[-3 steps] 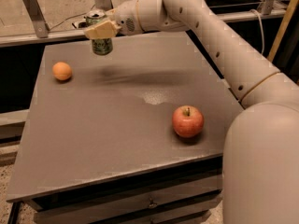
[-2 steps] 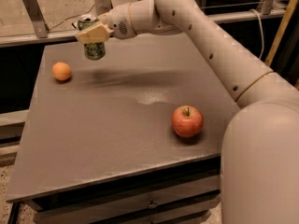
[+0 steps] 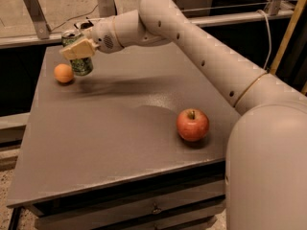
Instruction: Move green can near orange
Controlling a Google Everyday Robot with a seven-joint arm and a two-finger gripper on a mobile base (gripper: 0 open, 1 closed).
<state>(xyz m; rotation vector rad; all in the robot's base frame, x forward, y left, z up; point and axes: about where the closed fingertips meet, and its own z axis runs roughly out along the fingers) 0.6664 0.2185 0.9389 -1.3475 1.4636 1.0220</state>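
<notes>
Moved: over the last second the green can has travelled left and downward in the tool, from well right of the orange to just beside it; neither fruit has shifted.
Apple: the red apple sits nearest me, at the right front of the table, well apart from the others and no part of my job.
Orange: rests at the far left of the table.
Green can: just right of the orange, slightly tilted, with its shadow on the table; I judge it hangs a few centimetres clear of the surface.
Tool: clamped across the can's upper half, reaching in from the right.
Meaning: I judge the carry nearly finished; lowering and letting go remain, without bumping the orange, which would roll.
</notes>
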